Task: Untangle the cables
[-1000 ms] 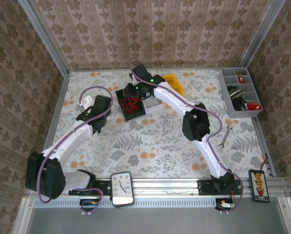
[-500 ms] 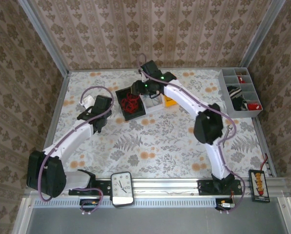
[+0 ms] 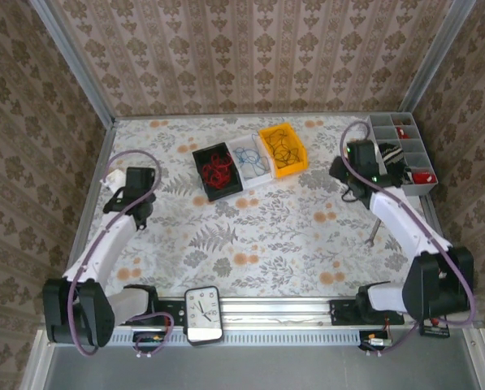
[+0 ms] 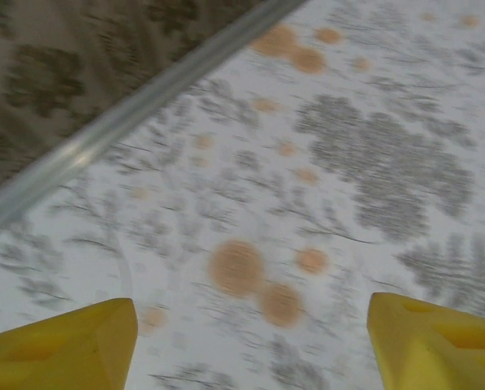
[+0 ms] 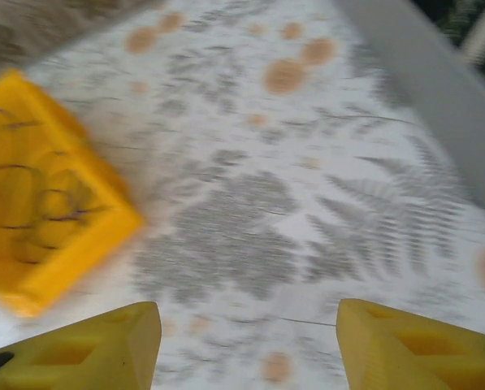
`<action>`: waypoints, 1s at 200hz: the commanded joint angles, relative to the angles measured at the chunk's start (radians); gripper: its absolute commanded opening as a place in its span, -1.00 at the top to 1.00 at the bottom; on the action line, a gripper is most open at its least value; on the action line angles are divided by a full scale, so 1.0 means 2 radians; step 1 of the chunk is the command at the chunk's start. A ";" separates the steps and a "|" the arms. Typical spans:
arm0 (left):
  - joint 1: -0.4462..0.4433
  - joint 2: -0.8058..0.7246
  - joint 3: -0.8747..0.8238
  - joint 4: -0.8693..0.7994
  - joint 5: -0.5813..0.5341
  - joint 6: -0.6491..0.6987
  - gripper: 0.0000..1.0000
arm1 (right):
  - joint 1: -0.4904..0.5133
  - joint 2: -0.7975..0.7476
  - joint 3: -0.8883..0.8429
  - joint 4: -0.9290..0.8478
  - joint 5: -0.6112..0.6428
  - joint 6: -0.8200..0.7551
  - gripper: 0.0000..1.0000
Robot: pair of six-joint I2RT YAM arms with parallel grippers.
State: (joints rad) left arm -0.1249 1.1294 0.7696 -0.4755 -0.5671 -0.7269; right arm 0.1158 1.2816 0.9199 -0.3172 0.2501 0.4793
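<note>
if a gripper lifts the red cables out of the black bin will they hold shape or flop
Probably floppy: the red cables are thin wire in loose loops. They likely come up as one clump, since loops overlap in the black bin. Probably light, being so thin.

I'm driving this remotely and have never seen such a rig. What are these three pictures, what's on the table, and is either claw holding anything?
The wide picture looks down from above on the left arm and right arm, bolted at the near edge of the table. The other two come from cameras on the wrists; the yellow wedges at the bottom are each arm's own fingers. The left gripper and right gripper are both open and hold nothing. On the table lie red cables in a black bin, blue cables in a white bin, black cables in a yellow bin, and a grey parts tray on the right.
</note>
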 commanded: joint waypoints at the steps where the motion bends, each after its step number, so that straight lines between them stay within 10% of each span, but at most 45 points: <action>1: 0.034 -0.005 -0.021 0.004 -0.028 0.084 -0.92 | -0.001 -0.037 -0.067 0.094 0.079 -0.099 -0.29; 76: 0.032 0.065 -0.115 0.271 -0.004 0.218 -1.00 | -0.008 0.044 -0.220 0.431 0.085 -0.176 -1.00; 125: 0.032 0.082 -0.187 0.509 0.011 0.260 -1.00 | -0.028 0.076 -0.196 0.426 -0.011 -0.206 -1.00; 200: 0.030 0.169 -0.156 0.592 0.063 0.338 -1.00 | -0.052 0.126 -0.254 0.584 -0.093 -0.222 -1.00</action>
State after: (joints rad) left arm -0.0620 1.4368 0.4335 0.6212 -0.4980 -0.1219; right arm 0.0101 1.5307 0.4122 0.7429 0.1196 0.0544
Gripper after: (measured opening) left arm 0.997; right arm 0.999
